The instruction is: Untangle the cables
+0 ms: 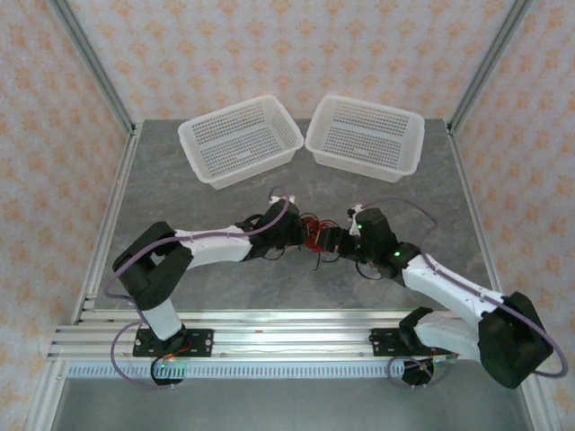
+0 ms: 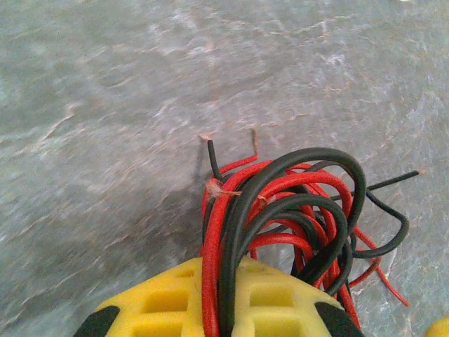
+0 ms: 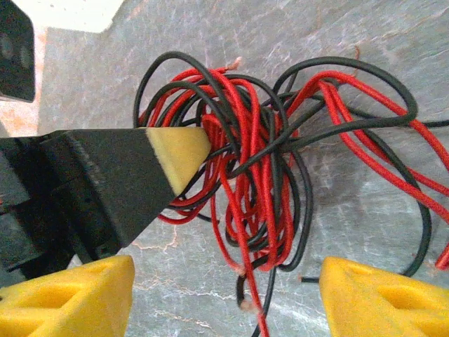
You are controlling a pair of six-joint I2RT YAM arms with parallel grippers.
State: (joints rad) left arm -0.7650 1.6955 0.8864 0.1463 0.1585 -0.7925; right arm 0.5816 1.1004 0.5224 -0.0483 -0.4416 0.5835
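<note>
The cables are a tangle of thin red and black wires lying mid-table between the two grippers. My left gripper comes in from the left. In the left wrist view its yellow fingers are shut on a red and a black strand of the cables. My right gripper faces it from the right. Its jaws stand open, one finger on each side of the lower end of the tangle, with wire ends between them. The left gripper's yellow tip pinches the bundle's left side.
Two white perforated baskets stand side by side at the back of the grey table. Metal frame rails run along the left, right and near edges. Patterned walls enclose the cell.
</note>
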